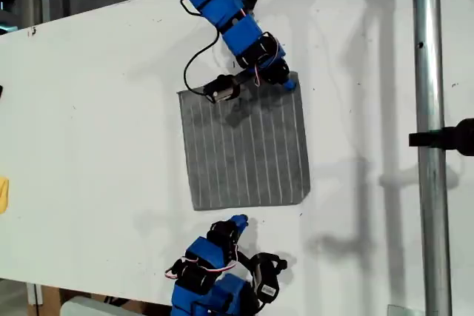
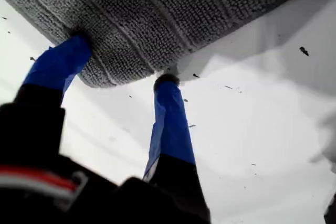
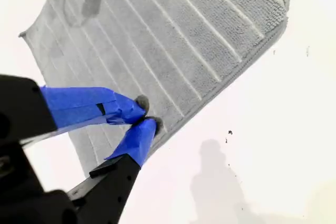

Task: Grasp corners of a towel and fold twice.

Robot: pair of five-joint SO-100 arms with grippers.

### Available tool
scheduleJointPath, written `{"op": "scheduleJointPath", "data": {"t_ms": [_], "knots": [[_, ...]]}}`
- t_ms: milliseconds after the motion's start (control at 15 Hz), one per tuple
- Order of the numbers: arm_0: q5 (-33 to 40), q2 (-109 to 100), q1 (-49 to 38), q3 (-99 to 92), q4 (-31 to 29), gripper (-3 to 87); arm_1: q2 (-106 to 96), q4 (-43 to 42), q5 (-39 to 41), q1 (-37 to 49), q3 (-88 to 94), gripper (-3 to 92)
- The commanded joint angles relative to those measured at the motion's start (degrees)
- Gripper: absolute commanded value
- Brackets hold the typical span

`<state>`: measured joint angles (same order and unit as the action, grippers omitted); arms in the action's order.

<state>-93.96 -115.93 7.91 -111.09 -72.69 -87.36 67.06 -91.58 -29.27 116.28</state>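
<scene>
My first gripper (image 2: 122, 64), jaws wide, is straddling a corner (image 2: 100, 74) of the towel (image 1: 244, 149); my second gripper (image 3: 144, 114), nearly closed and empty, should be pinching deeper.

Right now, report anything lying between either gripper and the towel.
Nothing visible does. The fingers of my first gripper sit at a corner of the towel; my second gripper hangs just off its edge at the exterior view's bottom, only bare table between.
</scene>
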Motion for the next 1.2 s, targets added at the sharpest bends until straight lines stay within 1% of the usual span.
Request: {"op": "scheduleJointPath", "data": {"t_ms": [0,67,133,267,333,467,533,600,733,867,933,1000,1133], "knots": [[-0.9,-3.1,0.5,-0.2,0.8,1.6,-2.4,-4.0,-0.8,-0.1,0.5,8.6],[-1.2,-3.4,0.5,-0.7,1.1,1.6,-1.8,-5.2,-0.8,0.4,0.7,2.5],[-1.4,-3.5,0.5,-1.1,1.1,1.6,-1.6,-6.7,-0.1,0.9,0.7,0.3],[-1.9,-3.6,0.9,-1.2,1.1,3.4,-1.4,-7.9,0.5,1.6,0.7,-0.2],[-2.4,-3.7,1.1,-1.1,0.9,6.1,-1.4,-8.1,1.1,1.8,0.7,-0.2],[-0.9,-3.1,2.2,1.3,2.0,17.5,-1.4,-8.5,1.7,2.2,0.7,-0.2],[0.0,-1.8,3.1,2.7,4.0,19.1,-1.3,-9.1,2.1,2.5,0.7,-0.2],[1.5,0.5,3.8,5.8,4.4,20.0,-1.2,-9.3,2.3,2.5,0.6,-0.2],[6.3,9.8,6.1,16.5,1.6,20.0,-1.2,-9.4,2.5,2.8,0.6,-0.2],[9.0,24.1,8.8,32.1,-4.6,20.2,-1.1,-9.6,2.8,3.1,0.6,-0.2],[9.8,30.5,9.8,38.1,-6.2,20.7,-1.1,-9.7,3.1,3.3,0.6,-0.2],[10.3,35.4,10.6,42.3,-6.7,21.1,-1.1,-9.7,3.2,3.3,0.6,-0.2],[10.5,42.0,12.1,46.4,-5.4,21.2,-1.0,-9.8,3.3,3.4,0.6,-0.2]]}}
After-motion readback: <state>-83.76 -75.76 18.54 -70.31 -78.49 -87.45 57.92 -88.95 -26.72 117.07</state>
